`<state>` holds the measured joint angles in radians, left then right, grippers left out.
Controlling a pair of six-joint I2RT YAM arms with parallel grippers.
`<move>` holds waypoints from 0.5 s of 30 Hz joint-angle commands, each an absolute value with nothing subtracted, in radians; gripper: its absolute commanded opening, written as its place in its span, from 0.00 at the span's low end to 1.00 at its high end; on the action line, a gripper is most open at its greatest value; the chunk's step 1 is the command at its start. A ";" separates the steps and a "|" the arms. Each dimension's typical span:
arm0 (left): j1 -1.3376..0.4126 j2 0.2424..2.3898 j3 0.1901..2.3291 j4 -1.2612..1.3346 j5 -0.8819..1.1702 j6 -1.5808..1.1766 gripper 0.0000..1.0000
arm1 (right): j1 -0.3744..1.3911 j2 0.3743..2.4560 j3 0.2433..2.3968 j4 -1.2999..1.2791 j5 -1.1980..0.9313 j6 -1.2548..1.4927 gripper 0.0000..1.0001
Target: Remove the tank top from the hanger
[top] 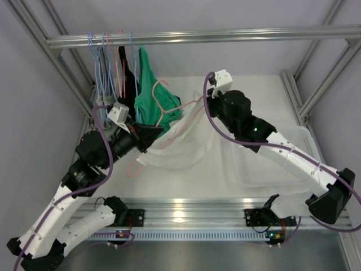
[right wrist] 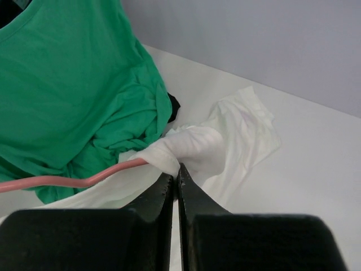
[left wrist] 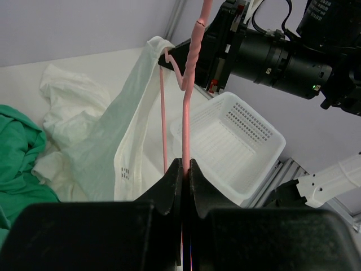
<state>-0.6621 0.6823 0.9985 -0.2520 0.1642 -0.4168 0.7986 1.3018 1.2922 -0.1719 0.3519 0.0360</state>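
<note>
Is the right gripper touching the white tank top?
Touching. Right wrist view shows the right gripper shut on the tank top beside the pink hanger.

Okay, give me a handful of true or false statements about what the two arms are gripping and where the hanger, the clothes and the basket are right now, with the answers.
1. The left jaws are shut on the pink hanger. True.
2. The right jaws hang wide open over the basket. False: they are shut on a fold of the white tank top, away from the white basket.
3. The green garment lies inside the basket. False: the green garment hangs from the rail at the back left, beside the tank top.
4. Part of the tank top is looped over one end of the pink hanger. True.
</note>
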 commanded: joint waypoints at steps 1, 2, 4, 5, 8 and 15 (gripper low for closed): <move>-0.666 0.666 1.022 -0.227 0.173 -0.393 0.00 | 0.816 1.264 1.351 -0.120 0.458 0.011 0.00; -0.666 0.664 1.023 -0.236 0.192 -0.381 0.00 | 0.812 1.269 1.364 -0.120 0.475 -0.001 0.00; -0.666 0.655 1.025 -0.242 0.212 -0.367 0.00 | 0.778 1.278 1.377 -0.127 0.502 -0.026 0.00; -0.666 0.647 1.023 -0.242 0.222 -0.364 0.00 | 0.761 1.284 1.381 -0.129 0.499 -0.026 0.00; -0.666 0.612 1.026 -0.244 0.216 -0.357 0.00 | 0.703 1.304 1.379 -0.146 0.469 -0.020 0.00; -0.666 0.600 1.081 -0.238 0.204 -0.340 0.00 | 0.673 1.287 1.332 -0.146 0.366 0.040 0.00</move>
<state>-0.6621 0.6029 1.0210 -0.2913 0.1925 -0.3557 0.6819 1.2991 1.3334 -0.1722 0.4305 0.0036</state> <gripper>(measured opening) 0.048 0.008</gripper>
